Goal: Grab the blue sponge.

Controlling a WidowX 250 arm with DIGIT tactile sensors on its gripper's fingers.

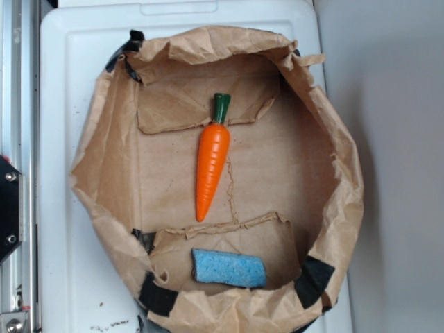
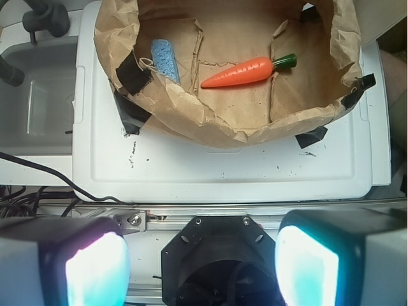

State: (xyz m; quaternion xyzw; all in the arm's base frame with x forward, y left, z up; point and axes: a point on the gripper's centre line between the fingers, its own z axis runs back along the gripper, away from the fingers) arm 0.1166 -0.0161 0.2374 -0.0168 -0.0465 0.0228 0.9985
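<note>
Our gripper (image 2: 203,264) sits nearest the camera, fingers wide apart and empty, well short of the bag (image 1: 333,159). The sponge (image 1: 229,268) lies flat inside by the bag's wall, apart from the carrot (image 1: 211,163). So nothing's grabbed yet; the whole reach is left.

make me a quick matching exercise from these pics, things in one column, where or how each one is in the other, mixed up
Things:
1. blue sponge
2. toy carrot
3. paper bag
4. gripper

Places or states:
A. lies in the middle of the paper floor, green top away from the sponge
B. open, back from the bag, holding nothing
C. lies flat by the bag wall, apart from the carrot
D. crumpled brown wall around both items, black tape on its rim

Pairs: 1-C, 2-A, 3-D, 4-B
</note>
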